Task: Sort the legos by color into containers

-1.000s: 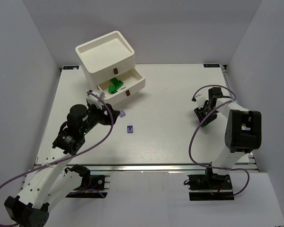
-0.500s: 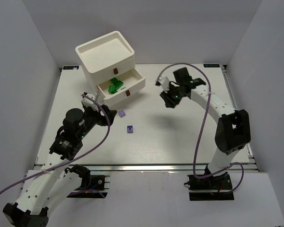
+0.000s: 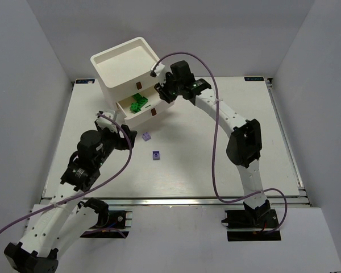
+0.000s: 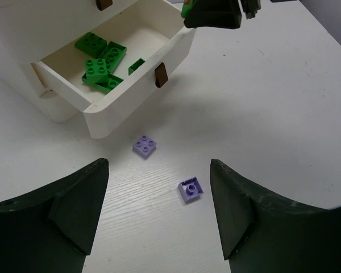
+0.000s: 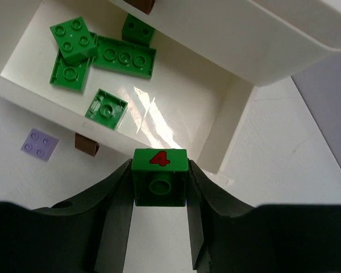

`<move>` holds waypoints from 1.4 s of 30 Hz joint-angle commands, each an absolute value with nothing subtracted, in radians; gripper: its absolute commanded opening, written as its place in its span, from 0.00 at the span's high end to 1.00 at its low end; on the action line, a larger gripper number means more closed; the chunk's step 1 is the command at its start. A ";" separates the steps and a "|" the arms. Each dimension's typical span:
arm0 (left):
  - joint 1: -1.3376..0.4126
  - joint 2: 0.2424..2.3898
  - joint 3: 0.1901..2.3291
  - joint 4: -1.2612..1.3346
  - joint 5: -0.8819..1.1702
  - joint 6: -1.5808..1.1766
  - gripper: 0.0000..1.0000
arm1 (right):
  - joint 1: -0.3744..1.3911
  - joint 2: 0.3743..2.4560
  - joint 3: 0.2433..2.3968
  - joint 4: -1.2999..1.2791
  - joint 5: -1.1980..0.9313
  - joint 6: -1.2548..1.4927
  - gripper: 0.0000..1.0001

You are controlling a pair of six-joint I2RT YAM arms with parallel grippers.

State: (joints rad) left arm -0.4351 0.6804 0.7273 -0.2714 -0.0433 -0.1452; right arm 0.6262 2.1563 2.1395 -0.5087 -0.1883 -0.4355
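The white drawer unit (image 3: 125, 62) stands at the back left with its lower drawer (image 3: 162, 103) pulled out, holding several green legos (image 3: 138, 104). They also show in the right wrist view (image 5: 94, 51) and the left wrist view (image 4: 102, 62). My right gripper (image 3: 166, 91) is shut on a green lego marked with a red 4 (image 5: 159, 176), held above the drawer's right front corner. Two light purple legos lie on the table (image 3: 147, 136) (image 3: 156, 154), also seen in the left wrist view (image 4: 145, 145) (image 4: 191, 189). My left gripper (image 4: 159, 227) is open and empty, just short of them.
The drawer's brown handle (image 5: 86, 144) faces the table. The upper drawer is shut, its brown handle (image 3: 138, 85) showing. The unit's tray top (image 3: 126, 57) holds nothing visible. The white table (image 3: 216, 148) extends to the right.
My right arm swung from the table's right side to the open drawer, carrying the green lego. My left gripper drew back slightly to the left.
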 commanded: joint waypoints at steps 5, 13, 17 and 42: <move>-0.439 0.709 0.723 -0.273 -0.060 -0.133 0.18 | 0.689 2.209 2.181 -0.241 -0.101 -0.357 1.00; -0.439 0.738 0.718 -0.262 -0.002 -0.118 0.18 | 0.698 2.266 2.217 -0.232 -0.098 -0.341 0.33; -0.439 0.749 0.712 -0.252 0.052 -0.115 0.17 | 0.696 2.260 2.214 -0.238 -0.112 -0.331 0.20; -0.491 1.357 0.989 -0.253 0.040 -0.181 0.80 | 0.496 1.178 1.025 -0.381 -0.885 -0.317 1.00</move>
State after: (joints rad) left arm -0.4736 1.3083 0.9062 -0.2192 0.1501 -0.2356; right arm 0.5167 1.2175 1.0885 -0.3779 -0.7662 -0.2111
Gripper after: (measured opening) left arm 0.204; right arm 0.012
